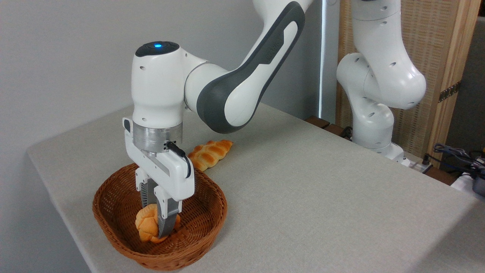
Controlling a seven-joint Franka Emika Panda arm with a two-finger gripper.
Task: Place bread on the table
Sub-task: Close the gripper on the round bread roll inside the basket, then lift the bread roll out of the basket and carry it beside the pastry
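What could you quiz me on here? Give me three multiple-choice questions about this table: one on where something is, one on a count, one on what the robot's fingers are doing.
1. Where is the small round roll?
A. inside the wicker basket
B. on the bare table
C. on top of the robot arm

2. How many bread pieces are in view?
A. one
B. two
C. four

3. What are the fingers doing?
A. spread wide, high above the basket
B. resting flat on the table
C. closed on either side of the roll

Answers:
1. A, the roll sits within the basket's rim.
2. B, the roll plus a braided loaf lying on the table behind the basket.
3. C, one finger shows in front of the roll and the other behind it, pressing it.
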